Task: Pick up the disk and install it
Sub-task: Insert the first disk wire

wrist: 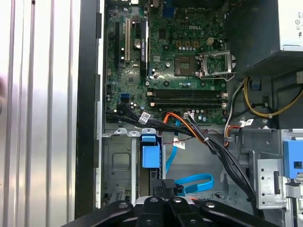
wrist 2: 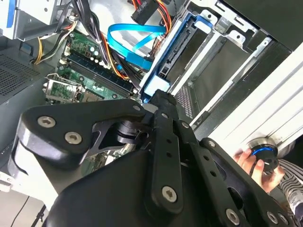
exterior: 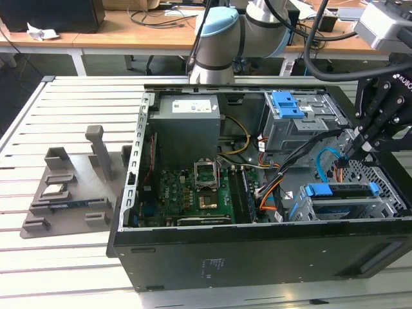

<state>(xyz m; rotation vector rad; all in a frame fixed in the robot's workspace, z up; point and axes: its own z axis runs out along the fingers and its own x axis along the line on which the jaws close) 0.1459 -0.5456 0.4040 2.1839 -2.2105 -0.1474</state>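
**Disk seated in drive cage, gripper tips at its end**

Exterior view, near to far:
- The slatted metal table (exterior: 64,270) carries the open black PC tower case (exterior: 257,257), lying on its side.
- The disk (exterior: 341,190), a silver drive in a blue plastic carrier, stands on edge in the grey metal drive cage at 4 o'clock of the case, just behind the near wall.
- The black gripper (exterior: 351,153) hangs at 3 o'clock, tips angled down into the case just above the cage.
- The green motherboard (exterior: 199,187) is at 7 o'clock in the case, with the big grey power-supply box (exterior: 187,125) behind it at 11.
- A second blue plastic bracket (exterior: 288,104) sits on the far cage at 1 o'clock.
- A grey moulded fixture tray (exterior: 71,187) lies outside the case at 9 o'clock.
- The arm's pale blue-and-silver base (exterior: 215,38) is at 12, beyond the case.

Wrist views add:
- First wrist view: gripper (wrist: 164,185) narrow, tips drawn together, nothing seen clamped between them. The carrier tab of the disk (wrist: 150,153) is just beside them in the bay. A flat blue ribbon cable (wrist: 194,182) loops nearby.
- Second wrist view: gripper (wrist 2: 158,97) is at the tab end of the disk (wrist 2: 155,86); I cannot tell whether they touch. A person's hand (wrist 2: 251,161) rests on a blue-lit knob outside the case.
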